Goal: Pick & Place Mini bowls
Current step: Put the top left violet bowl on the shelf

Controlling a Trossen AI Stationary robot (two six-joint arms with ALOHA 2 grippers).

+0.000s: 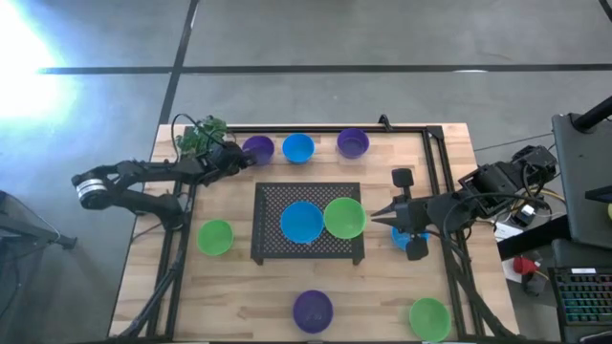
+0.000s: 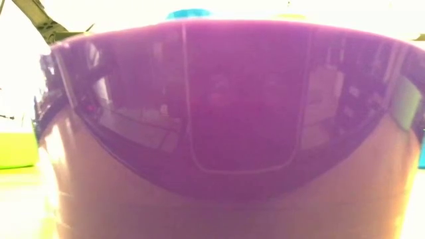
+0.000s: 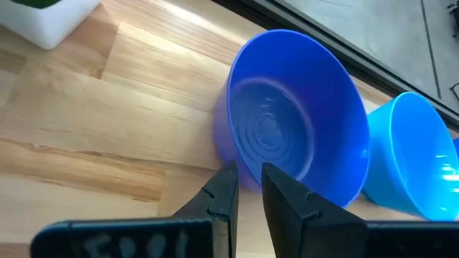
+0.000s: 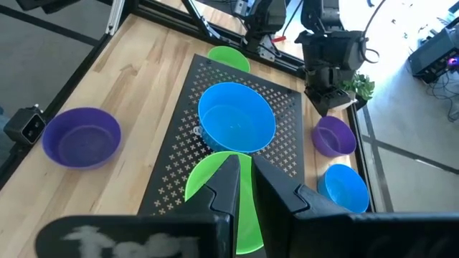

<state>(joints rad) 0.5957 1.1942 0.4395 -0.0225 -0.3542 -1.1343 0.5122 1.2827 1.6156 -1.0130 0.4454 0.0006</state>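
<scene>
A purple mini bowl (image 3: 287, 115) stands at the table's far left (image 1: 256, 148), with my left gripper (image 3: 247, 185) part open around its rim. Beside it stand a blue bowl (image 3: 416, 158) and another purple one (image 1: 353, 142). On the black mesh mat (image 1: 273, 196) a blue bowl (image 4: 237, 118) and a lime green bowl (image 4: 208, 190) lie rim against rim. My right gripper (image 4: 246, 179) hovers high over the mat's right edge (image 1: 376, 216), shut and holding nothing. My left gripper straddles the purple bowl's near rim (image 3: 249, 166), one finger (image 3: 276, 190) inside the hollow and the other (image 3: 224, 192) outside the wall. The fingers slant down from the table's left. The bowl is upright, its mouth turned up.
Loose bowls lie on the wood: green (image 1: 215, 236) left of the mat, purple (image 1: 313, 310) at the near edge, green (image 1: 429, 317) near right, blue (image 1: 406, 239) under my right arm. A small plant in a white pot (image 3: 43, 21) stands by the left gripper. A black rail (image 1: 325, 129) frames the table.
</scene>
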